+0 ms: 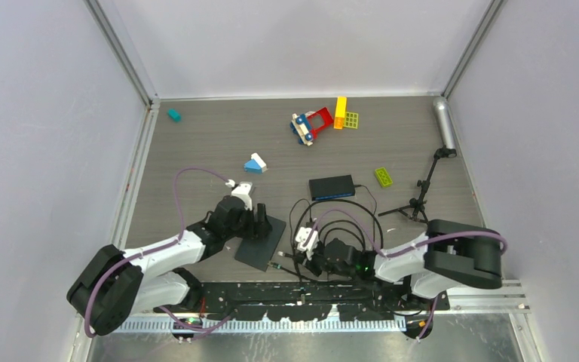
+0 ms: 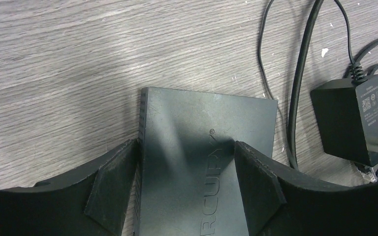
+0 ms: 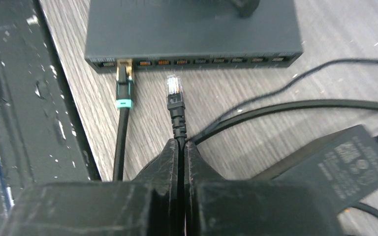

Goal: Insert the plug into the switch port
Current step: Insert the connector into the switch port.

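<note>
the left claw [image 2: 184,147] is spread wide over the switch [image 2: 197,113], one finger at its side edge and one on its top. it seems only to press down, so a hard push could slide the box back. near the left end of the port row sits a teal-booted plug [image 3: 123,86], and brushing it could tug it loose. the task's plug [image 3: 173,84] hangs just short of the ports, seemingly between two openings, so it may strike the divider. the right claw [image 3: 181,147] is pinched tight on the cable [image 3: 178,123] behind the plug, not on the plug itself, so the tip can flex off line. the counter [image 1: 196,143] is grey wood-grain, with loose black leads and a power adapter [image 3: 325,167] to the right. pale walls [image 1: 45,113] enclose it.
</note>
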Tool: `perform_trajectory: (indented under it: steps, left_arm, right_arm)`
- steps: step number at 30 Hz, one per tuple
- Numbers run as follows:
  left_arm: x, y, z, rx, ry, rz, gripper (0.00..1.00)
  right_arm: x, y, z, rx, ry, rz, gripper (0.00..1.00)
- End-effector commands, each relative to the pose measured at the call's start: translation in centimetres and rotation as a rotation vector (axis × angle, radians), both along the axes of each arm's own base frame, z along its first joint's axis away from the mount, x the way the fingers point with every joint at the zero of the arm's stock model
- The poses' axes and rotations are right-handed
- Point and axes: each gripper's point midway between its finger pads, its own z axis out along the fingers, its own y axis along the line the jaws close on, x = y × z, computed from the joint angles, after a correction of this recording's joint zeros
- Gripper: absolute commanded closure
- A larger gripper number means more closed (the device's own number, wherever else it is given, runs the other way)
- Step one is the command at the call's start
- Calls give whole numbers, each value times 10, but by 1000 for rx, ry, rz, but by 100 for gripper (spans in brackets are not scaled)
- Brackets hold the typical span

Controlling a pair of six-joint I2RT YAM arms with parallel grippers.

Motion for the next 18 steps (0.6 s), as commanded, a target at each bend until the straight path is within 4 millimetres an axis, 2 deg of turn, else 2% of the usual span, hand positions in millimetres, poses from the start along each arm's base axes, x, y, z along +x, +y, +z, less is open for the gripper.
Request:
perform_trajectory:
  steps: [1, 6, 9, 13, 18]
  left_arm:
    - [3, -10, 9, -25, -18, -45, 28]
    - [3, -11, 9, -24, -18, -49, 28]
    - [4, -11, 9, -24, -20, -47, 28]
    - [3, -10, 10, -24, -21, -47, 28]
    - [3, -10, 11, -26, -23, -49, 28]
  right_arm:
    - [0, 22, 8, 94, -4, 17, 99]
    - [0, 27, 0, 129, 22, 9, 100]
    - [-1, 22, -4, 117, 39, -12, 100]
    - [4, 9, -4, 79, 74, -88, 100]
    - [9, -16, -3, -120, 71, -177, 100]
